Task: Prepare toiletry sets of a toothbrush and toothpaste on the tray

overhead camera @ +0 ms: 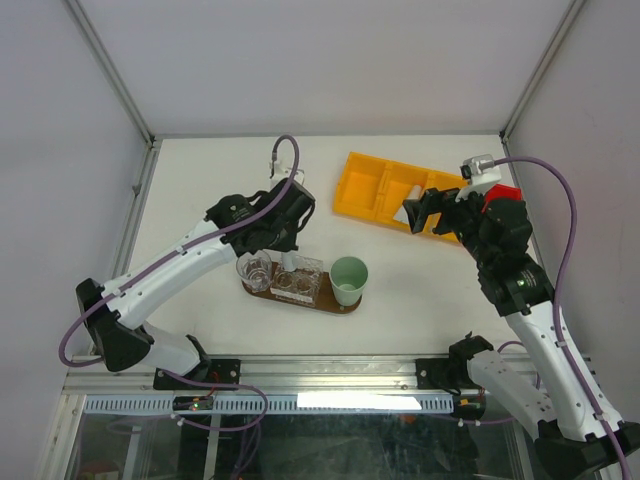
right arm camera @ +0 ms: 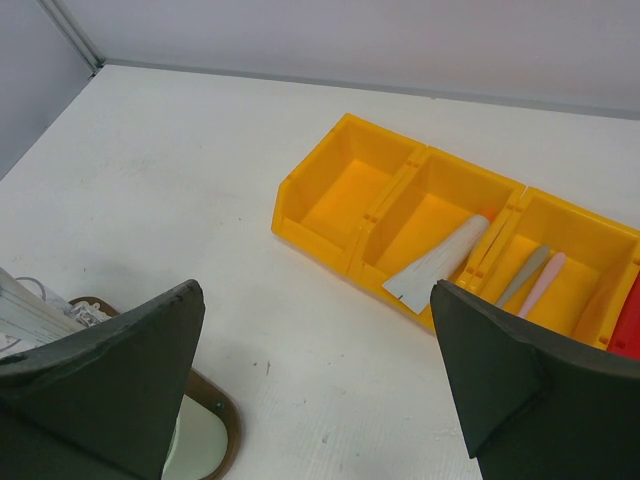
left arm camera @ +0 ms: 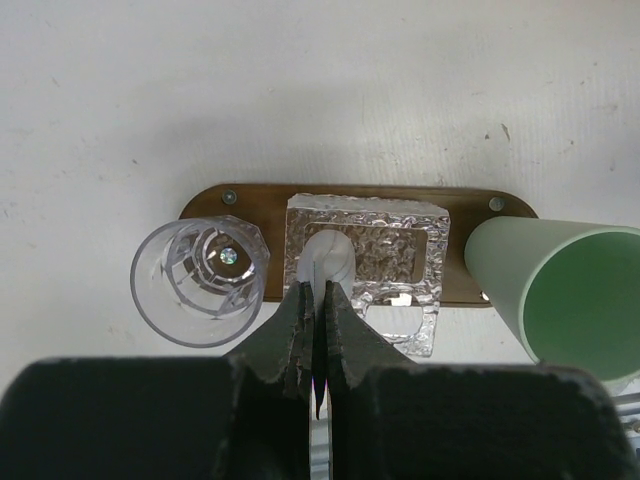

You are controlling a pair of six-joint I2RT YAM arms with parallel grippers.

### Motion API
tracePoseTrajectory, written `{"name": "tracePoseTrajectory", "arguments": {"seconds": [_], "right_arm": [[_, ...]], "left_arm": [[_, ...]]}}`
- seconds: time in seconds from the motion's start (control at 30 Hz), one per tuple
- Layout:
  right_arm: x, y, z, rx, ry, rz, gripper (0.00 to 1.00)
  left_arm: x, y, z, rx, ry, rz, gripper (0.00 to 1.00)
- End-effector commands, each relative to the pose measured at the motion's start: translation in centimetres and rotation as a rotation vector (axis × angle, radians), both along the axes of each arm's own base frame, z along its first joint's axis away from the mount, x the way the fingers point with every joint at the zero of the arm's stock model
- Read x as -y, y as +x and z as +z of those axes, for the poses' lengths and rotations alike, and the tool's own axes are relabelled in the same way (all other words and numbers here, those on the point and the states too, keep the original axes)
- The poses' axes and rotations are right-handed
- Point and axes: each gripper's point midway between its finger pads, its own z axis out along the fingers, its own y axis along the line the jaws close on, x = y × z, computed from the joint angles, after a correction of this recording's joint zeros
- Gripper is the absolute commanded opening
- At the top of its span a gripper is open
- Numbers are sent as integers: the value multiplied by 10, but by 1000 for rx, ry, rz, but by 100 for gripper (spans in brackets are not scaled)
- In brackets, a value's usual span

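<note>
The dark brown oval tray (left arm camera: 250,200) (overhead camera: 318,303) carries a clear glass (left arm camera: 200,282), a clear textured holder (left arm camera: 395,250) and a mint-green cup (left arm camera: 570,300). My left gripper (left arm camera: 315,292) (overhead camera: 285,245) hangs straight above the holder, shut on a white toothpaste tube (left arm camera: 325,258) whose lower end is still above the holder. My right gripper (right arm camera: 315,290) (overhead camera: 422,212) is open and empty, hovering near the yellow bin (right arm camera: 345,185) (overhead camera: 375,190). In the bin lie another white tube (right arm camera: 440,265), a grey brush (right arm camera: 525,275) and a pink brush (right arm camera: 545,283).
The bin stands at the back right, its left compartment empty. The tray's rounded end (right arm camera: 228,425) with the cup (right arm camera: 195,445) shows at the lower left of the right wrist view. Grey walls close off the table's back and sides.
</note>
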Motion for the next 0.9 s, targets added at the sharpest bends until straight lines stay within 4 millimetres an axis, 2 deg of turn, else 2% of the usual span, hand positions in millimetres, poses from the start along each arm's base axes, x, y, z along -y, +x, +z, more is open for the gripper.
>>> {"name": "tracePoseTrajectory", "arguments": {"seconds": [0.0, 0.87], "right_arm": [[2, 4, 14, 61, 14, -10, 100], [1, 2, 12, 60, 18, -6, 100]], "left_arm": [[3, 6, 9, 62, -40, 26, 0], [11, 10, -21, 68, -42, 40, 0]]}}
